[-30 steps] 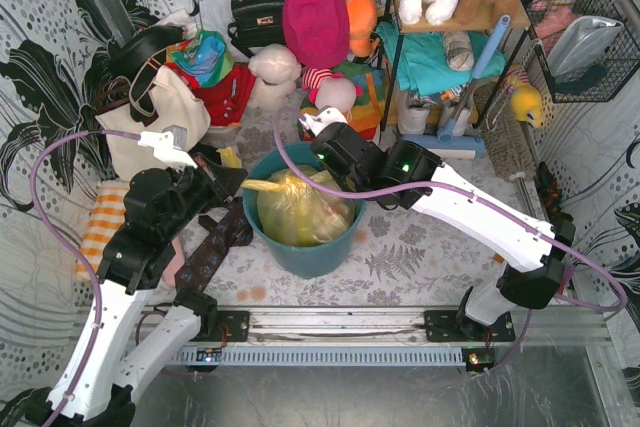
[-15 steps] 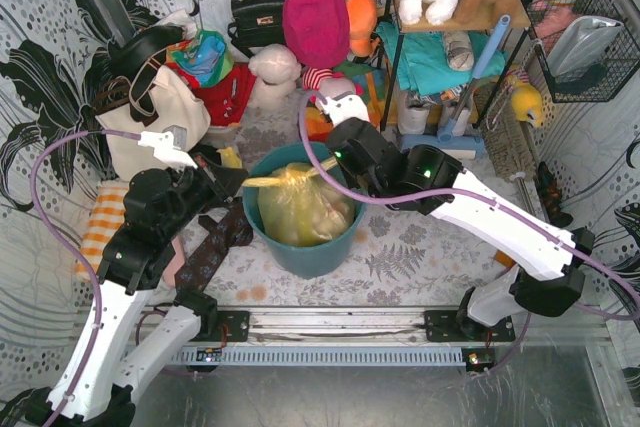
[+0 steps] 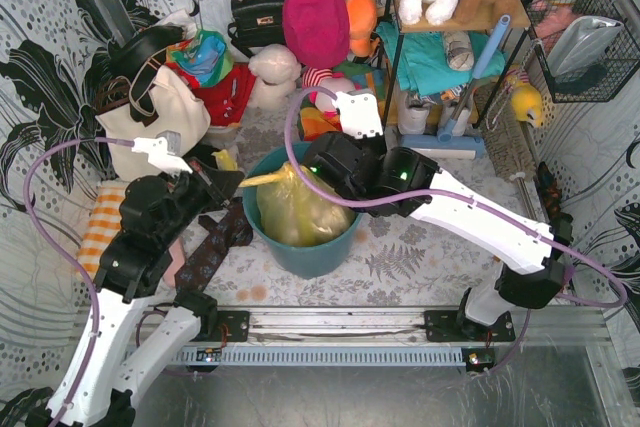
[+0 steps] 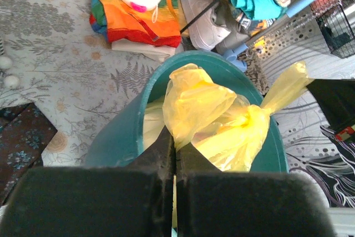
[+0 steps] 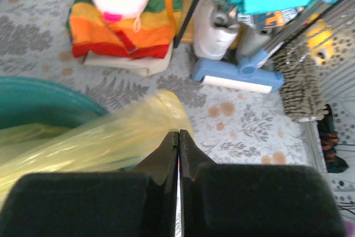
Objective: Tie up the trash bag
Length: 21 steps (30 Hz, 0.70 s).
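Note:
The yellow-green trash bag point(image 3: 295, 209) sits in the teal round bin point(image 3: 300, 259). My left gripper point(image 3: 233, 181) is at the bin's left rim, shut on one flap of the bag. In the left wrist view the flap point(image 4: 199, 104) runs from my gripper point(image 4: 175, 141) to a twisted bunch point(image 4: 250, 118), and a second flap stretches up right. My right gripper point(image 3: 312, 161) is over the bin's back rim, shut on that second flap point(image 5: 111, 137), seen at my gripper point(image 5: 178, 135) in the right wrist view.
A white tote bag point(image 3: 160, 117) stands back left. Folded striped cloth with a plush toy point(image 5: 125, 23), a white sneaker point(image 5: 216, 31) and a blue mop head point(image 5: 238, 76) lie behind the bin. A shelf rack point(image 3: 450, 57) stands back right. Dark patterned cloth point(image 3: 215, 247) lies left of the bin.
My right gripper has risen over the bin's rear rim with its flap. My left arm stayed in place, still holding its flap.

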Each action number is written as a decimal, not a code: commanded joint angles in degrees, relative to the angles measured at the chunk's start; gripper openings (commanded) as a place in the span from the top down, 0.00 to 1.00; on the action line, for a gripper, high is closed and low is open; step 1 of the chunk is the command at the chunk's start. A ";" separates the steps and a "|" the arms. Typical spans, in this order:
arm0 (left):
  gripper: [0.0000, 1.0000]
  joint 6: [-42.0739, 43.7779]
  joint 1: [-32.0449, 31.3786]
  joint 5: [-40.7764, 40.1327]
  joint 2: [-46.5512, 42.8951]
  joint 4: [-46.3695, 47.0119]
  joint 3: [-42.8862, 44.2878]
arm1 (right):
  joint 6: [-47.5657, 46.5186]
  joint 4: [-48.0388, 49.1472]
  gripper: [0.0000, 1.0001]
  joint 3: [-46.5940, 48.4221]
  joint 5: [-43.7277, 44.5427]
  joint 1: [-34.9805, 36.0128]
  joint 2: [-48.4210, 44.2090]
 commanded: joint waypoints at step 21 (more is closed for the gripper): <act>1.00 -1.14 0.27 -17.41 -3.71 -4.87 3.57 | 13.17 -24.38 1.00 8.92 18.32 -0.92 -0.45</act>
